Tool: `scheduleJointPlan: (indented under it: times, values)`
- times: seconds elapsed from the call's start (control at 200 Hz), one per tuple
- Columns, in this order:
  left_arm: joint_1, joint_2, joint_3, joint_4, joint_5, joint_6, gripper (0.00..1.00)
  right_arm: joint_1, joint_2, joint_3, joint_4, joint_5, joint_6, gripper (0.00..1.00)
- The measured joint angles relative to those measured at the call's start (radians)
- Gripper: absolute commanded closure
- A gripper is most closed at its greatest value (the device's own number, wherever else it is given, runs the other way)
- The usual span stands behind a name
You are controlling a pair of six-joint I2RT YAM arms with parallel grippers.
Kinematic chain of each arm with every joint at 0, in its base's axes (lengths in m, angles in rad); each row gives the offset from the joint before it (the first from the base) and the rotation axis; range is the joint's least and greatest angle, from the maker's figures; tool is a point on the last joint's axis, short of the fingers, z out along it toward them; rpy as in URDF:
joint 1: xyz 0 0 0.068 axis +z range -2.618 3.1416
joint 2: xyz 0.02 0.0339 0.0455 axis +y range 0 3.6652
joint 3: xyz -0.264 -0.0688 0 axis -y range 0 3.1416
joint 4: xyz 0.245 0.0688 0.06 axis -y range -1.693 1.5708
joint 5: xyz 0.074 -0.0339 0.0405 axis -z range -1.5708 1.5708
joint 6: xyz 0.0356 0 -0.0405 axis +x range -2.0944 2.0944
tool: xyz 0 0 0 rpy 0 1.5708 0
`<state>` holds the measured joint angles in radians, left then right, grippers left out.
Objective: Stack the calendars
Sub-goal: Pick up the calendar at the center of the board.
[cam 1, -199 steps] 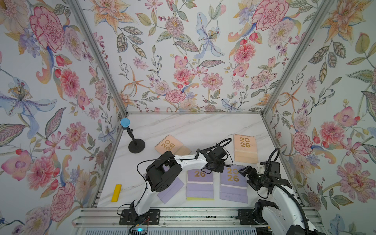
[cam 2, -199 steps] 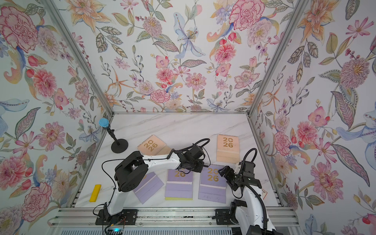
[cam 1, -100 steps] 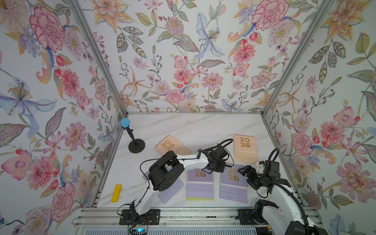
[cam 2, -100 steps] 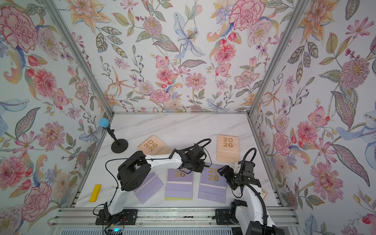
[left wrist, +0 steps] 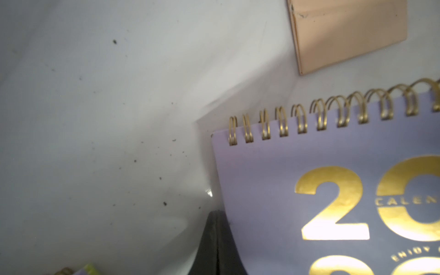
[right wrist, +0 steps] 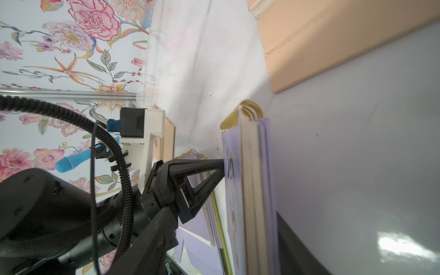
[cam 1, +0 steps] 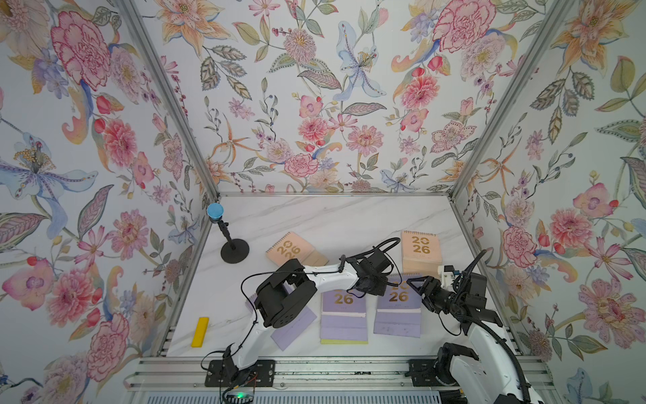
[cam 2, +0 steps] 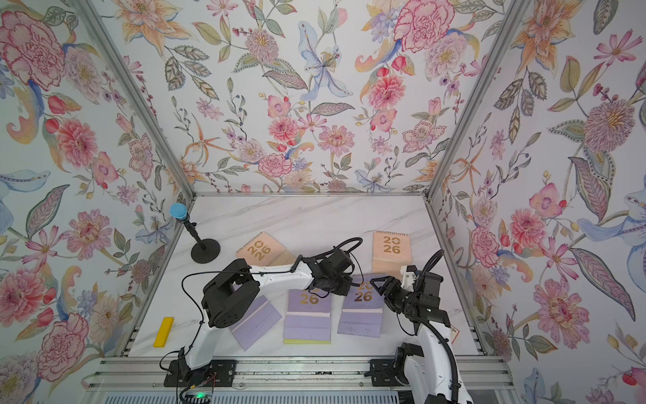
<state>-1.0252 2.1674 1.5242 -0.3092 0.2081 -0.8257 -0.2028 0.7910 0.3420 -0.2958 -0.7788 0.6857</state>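
Note:
Several flat spiral-bound calendars lie on the marble table (cam 1: 332, 217). The right lilac calendar (cam 1: 398, 307) (cam 2: 361, 309) (right wrist: 238, 190) (left wrist: 309, 166) has my left gripper (cam 1: 381, 285) (cam 2: 344, 285) (left wrist: 215, 214) (right wrist: 222, 166) shut, its tip just beside the left edge. My right gripper (cam 1: 412, 285) (cam 2: 373, 284) (right wrist: 228, 219) straddles that calendar's right edge. One finger is under it, the other still apart from the cover. A middle lilac calendar (cam 1: 344, 314) rests on a yellow-green one (cam 1: 344, 341). A third lilac one (cam 1: 293, 328) lies partly under the left arm. Two peach ones (cam 1: 290, 249) (cam 1: 419, 250) lie farther back.
A black stand with a blue top (cam 1: 234, 250) is at the back left. A small yellow bar (cam 1: 200, 331) lies at the front left. Floral walls close three sides, and a metal rail (cam 1: 314, 370) with both arm bases runs along the front.
My right gripper has shifted a little back and left onto the right lilac calendar's edge, and its jaws have narrowed. The left gripper has stayed shut at the calendar's left edge.

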Motion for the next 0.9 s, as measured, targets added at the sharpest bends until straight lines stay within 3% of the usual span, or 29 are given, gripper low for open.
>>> scheduleJointPlan:
  times: [0.48, 0.67, 0.901]
  values:
    - [0.008, -0.002, -0.006, 0.018, 0.022, 0.0, 1.0, 0.007, -0.008, 0.02, -0.043, 0.04, -0.027, 0.86]
    - [0.026, -0.022, -0.011, 0.03, 0.028, 0.0, 1.0, 0.014, -0.028, 0.051, -0.086, 0.084, -0.05, 0.92]
    - [0.076, -0.188, -0.097, 0.052, 0.024, -0.001, 1.0, 0.034, -0.013, 0.129, -0.145, 0.123, -0.072, 0.95]
